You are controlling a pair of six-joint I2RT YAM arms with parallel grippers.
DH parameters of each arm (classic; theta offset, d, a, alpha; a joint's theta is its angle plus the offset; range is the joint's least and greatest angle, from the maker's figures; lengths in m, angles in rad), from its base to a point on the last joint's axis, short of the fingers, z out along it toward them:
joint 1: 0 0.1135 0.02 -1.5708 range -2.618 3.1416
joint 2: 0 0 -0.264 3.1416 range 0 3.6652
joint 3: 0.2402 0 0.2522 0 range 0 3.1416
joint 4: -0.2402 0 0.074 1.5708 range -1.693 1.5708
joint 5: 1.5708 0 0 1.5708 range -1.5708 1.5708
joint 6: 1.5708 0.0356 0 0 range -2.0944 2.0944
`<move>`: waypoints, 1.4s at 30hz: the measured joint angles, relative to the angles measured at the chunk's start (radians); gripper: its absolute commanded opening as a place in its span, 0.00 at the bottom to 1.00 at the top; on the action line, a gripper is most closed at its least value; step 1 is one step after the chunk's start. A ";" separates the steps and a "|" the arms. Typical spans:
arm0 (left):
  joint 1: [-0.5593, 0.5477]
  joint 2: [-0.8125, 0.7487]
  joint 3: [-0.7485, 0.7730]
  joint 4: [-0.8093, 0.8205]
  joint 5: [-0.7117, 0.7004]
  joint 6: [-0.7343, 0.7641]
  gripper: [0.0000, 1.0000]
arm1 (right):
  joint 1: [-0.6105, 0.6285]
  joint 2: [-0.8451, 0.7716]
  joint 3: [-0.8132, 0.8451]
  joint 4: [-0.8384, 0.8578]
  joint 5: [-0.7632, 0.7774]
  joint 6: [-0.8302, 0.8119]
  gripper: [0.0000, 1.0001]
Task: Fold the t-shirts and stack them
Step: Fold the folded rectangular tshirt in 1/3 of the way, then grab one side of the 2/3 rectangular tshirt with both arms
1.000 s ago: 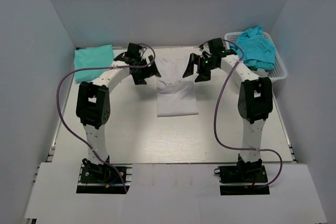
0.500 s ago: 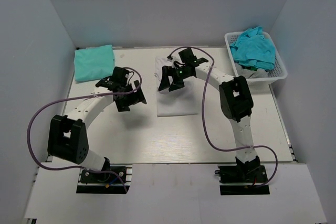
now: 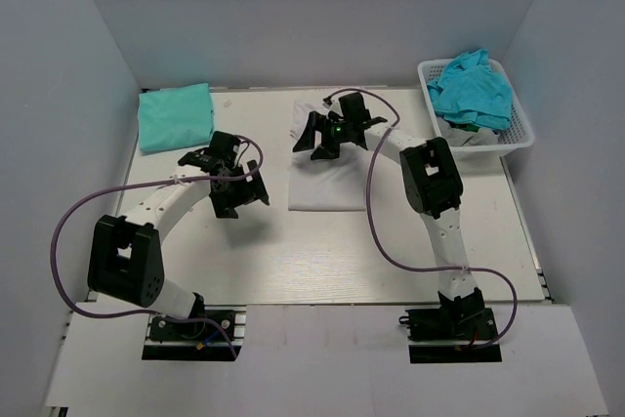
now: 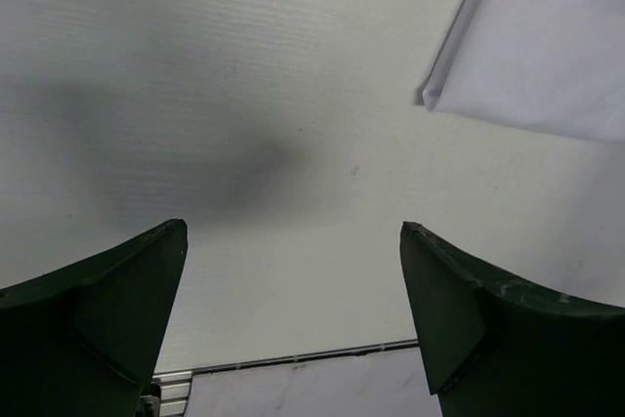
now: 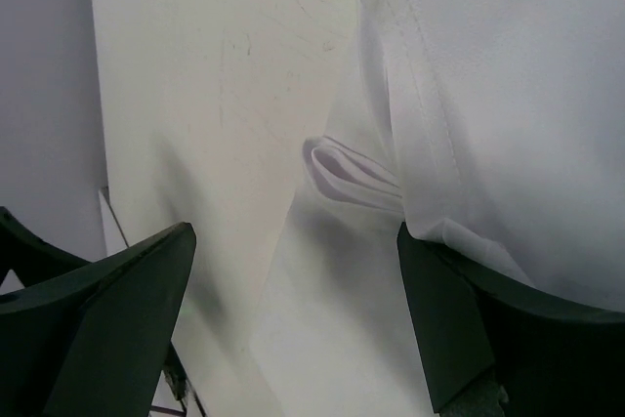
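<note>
T-shirt (image 3: 327, 187), white, far edge hidden under right gripper (image 3: 312, 148)

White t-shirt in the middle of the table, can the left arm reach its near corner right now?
Probably yes. The left gripper hovers just beside the white t-shirt at its near left corner, jaws open, with only bare table between them.

The overhead camera looks down from behind the arm bases (image 3: 190, 329), taking in the whole tabletop (image 3: 322, 251). Each wrist camera peers downward, close in, between its own fingers (image 4: 98, 310). All three views share the white t-shirt (image 3: 327, 183); the left wrist catches only its corner.
</note>
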 measured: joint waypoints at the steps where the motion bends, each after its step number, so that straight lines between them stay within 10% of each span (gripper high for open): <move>1: 0.000 0.000 -0.007 0.002 0.010 0.001 1.00 | -0.006 0.000 -0.011 0.019 -0.010 0.012 0.90; 11: -0.019 0.030 0.006 0.103 0.117 0.030 1.00 | -0.038 -0.095 -0.061 0.019 -0.064 -0.031 0.90; 21: -0.045 0.178 0.078 0.348 0.315 0.029 1.00 | -0.060 -0.674 -0.567 0.151 -0.055 -0.011 0.90; 42: -0.124 0.377 -0.012 0.664 0.483 -0.025 1.00 | -0.186 -0.545 -1.025 0.425 -0.194 0.137 0.90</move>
